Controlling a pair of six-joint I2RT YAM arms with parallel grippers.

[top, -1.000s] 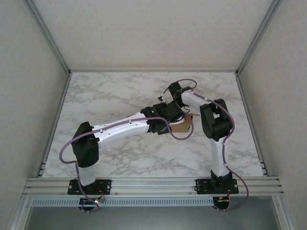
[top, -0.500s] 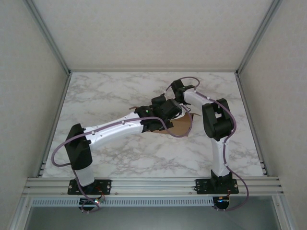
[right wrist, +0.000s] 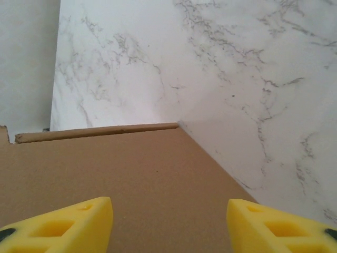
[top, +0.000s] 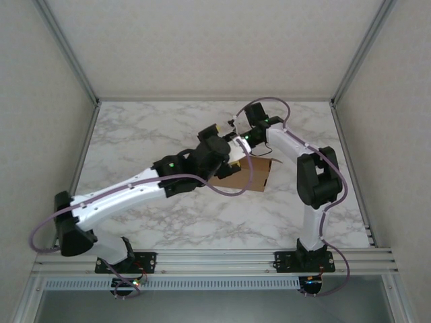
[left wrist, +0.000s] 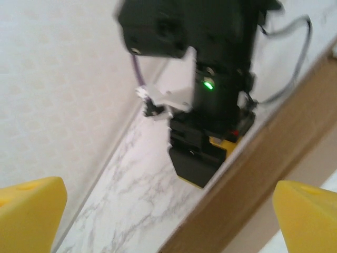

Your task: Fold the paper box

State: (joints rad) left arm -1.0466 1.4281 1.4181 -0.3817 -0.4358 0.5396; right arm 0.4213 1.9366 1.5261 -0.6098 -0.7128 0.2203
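Note:
The paper box (top: 250,175) sits half-folded on the marble table, with a brown cardboard side wall standing up, partly under both wrists. My left gripper (top: 226,149) hovers at its far left corner, wide open with nothing between the fingers. In the left wrist view its yellow fingertips (left wrist: 29,211) frame the box's edge (left wrist: 253,174) and the right gripper's black body (left wrist: 210,105). My right gripper (top: 241,140) sits at the box's far edge. In the right wrist view that gripper (right wrist: 171,226) is open above a flat brown panel (right wrist: 131,179), holding nothing.
The marble table (top: 148,134) is enclosed by white walls and metal frame rails (top: 74,168). A purple cable (top: 249,178) from the left arm loops over the box. Both wrists crowd together at the box's far edge.
The left arm has stretched forward and risen, its gripper staying over the box. The right gripper has opened wider and its elbow swung right. More of the box shows.

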